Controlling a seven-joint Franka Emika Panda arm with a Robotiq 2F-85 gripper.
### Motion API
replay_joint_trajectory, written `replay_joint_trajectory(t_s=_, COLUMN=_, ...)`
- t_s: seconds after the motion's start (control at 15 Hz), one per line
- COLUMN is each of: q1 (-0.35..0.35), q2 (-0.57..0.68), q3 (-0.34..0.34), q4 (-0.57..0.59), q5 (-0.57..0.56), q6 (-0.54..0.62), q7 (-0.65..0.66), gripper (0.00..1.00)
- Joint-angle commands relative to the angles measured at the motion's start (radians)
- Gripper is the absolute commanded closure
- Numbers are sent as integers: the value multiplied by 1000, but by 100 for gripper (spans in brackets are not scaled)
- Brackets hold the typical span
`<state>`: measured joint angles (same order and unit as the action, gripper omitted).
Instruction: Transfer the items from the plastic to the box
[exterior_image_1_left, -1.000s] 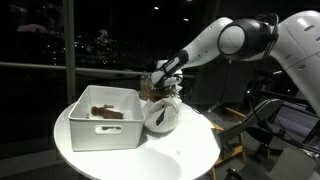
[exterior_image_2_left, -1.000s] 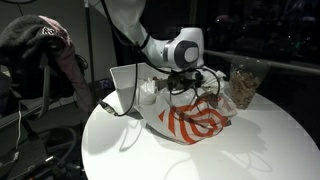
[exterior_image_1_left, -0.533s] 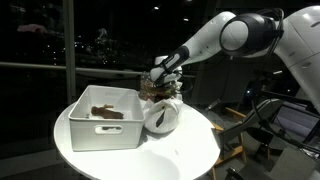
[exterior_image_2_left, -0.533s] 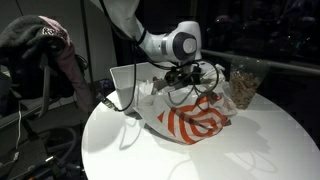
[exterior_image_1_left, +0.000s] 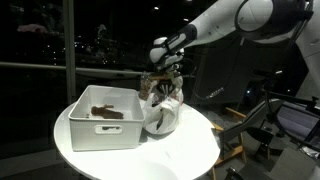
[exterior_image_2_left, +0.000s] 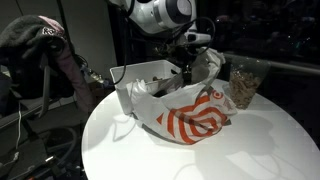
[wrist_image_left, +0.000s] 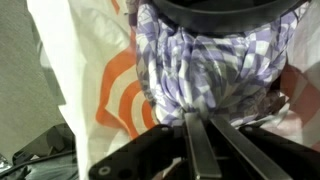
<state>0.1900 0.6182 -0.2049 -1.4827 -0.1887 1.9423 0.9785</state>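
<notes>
Exterior view: pincer (exterior_image_1_left: 163, 73) is above the white plastic bag with orange stripes (exterior_image_1_left: 162, 118), clamped on a purple-and-white checkered cloth (exterior_image_1_left: 161, 92) that is still mostly inside the bag, just beside the white rectangular plastic box (exterior_image_1_left: 105, 136) on the round white surface (exterior_image_1_left: 185, 152). One brown item (exterior_image_1_left: 105, 112) lies in the box, type unclear. Exterior view from the opposite side: pincer (exterior_image_2_left: 190, 62) sits over the bag (exterior_image_2_left: 195, 120), with the box (exterior_image_2_left: 124, 85) behind it. The cloth is too dark to make out here. One clear jar with brownish contents (exterior_image_2_left: 243, 85) stands near the bag. Wrist view: the fingers (wrist_image_left: 192, 150) are closed on a bunched fold of the cloth (wrist_image_left: 210, 70), and the bag (wrist_image_left: 95, 80) is on the left. Judgement: the cloth is light, soft and floppy, not fragile. It will drape and may snag on the bag rim, so pinching a gathered fold near the top is best. Count: one cloth, one bag, one box, one brown item. I cannot tell whether anything else is in the bag.
</notes>
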Motion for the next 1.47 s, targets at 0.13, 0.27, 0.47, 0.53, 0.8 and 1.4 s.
replay_joint_trajectory(t_s=0.13, q1=27, q2=-181, q3=7, q4=-48, q5=-142, q6=-88, q7=90, gripper=98)
replay_joint_trajectory(t_s=0.27, q1=24, q2=-241, q3=19, q4=-54, q5=-179, q6=-94, q7=111, gripper=98)
replay_joint_trajectory(t_s=0.47, q1=16, q2=-338, q3=42, q4=-65, q5=-221, q6=-66, q7=143, gripper=98)
replay_joint_trajectory(t_s=0.53, q1=14, q2=-376, q3=54, q4=-69, q5=-230, q6=-56, q7=146, gripper=98)
replay_joint_trajectory(t_s=0.8, q1=11, q2=-498, q3=116, q4=-76, q5=-257, q6=-32, q7=142, gripper=98)
replay_joint_trajectory(t_s=1.4, q1=62, q2=-645, q3=364, q4=-76, q5=-394, q6=100, q7=175, gripper=98)
